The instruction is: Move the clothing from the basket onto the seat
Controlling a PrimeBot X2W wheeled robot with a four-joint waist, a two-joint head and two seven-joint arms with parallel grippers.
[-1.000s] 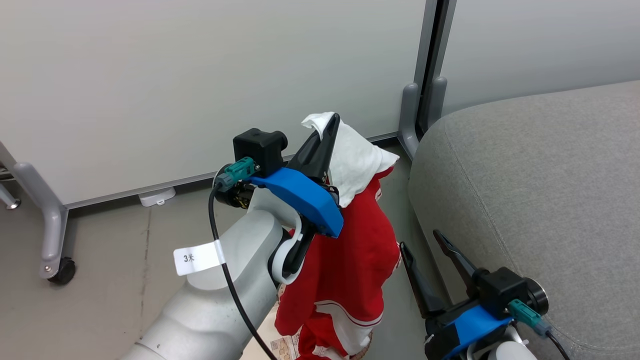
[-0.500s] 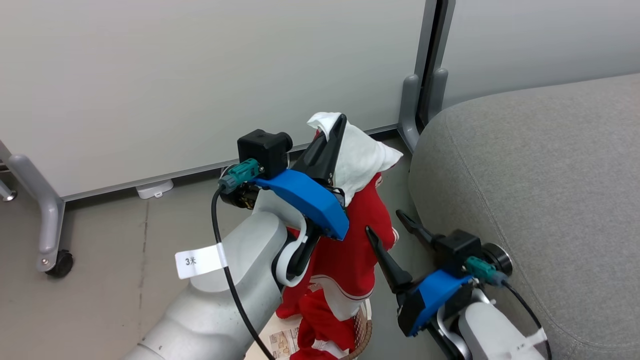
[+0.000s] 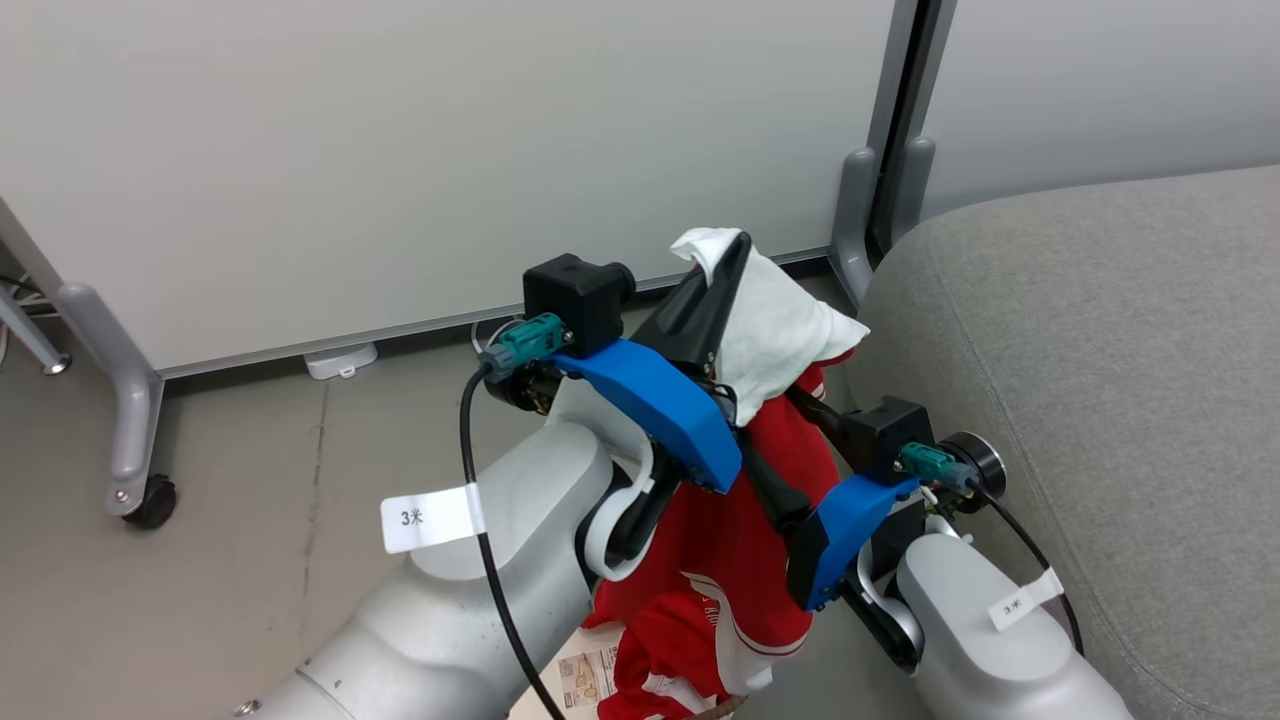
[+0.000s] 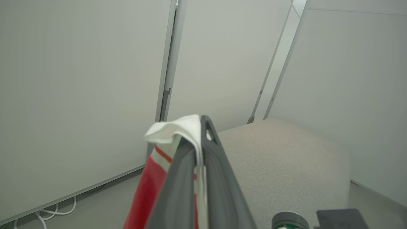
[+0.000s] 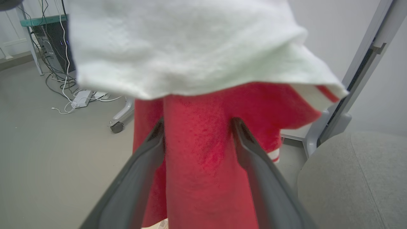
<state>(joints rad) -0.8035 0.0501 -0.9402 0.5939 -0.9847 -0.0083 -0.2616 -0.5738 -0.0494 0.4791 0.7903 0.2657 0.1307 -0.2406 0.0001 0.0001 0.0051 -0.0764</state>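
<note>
Right tool (image 5: 198,124) spread around hanging red clothing (image 5: 206,178)

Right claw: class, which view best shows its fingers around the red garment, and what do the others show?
Right wrist view: the right claw stands open, one finger each side of the hanging red garment. Head view: side-on, fingers partly hidden. Left wrist view: a corner of its housing.

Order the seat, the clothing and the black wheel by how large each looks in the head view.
1. Seat: largest, even though the edge of the picture cuts it off.
2. Clothing: clearly smaller, though nearer to the camera.
3. Wheel: by far the smallest; it is also the farthest, so its true size is unsure.
</note>
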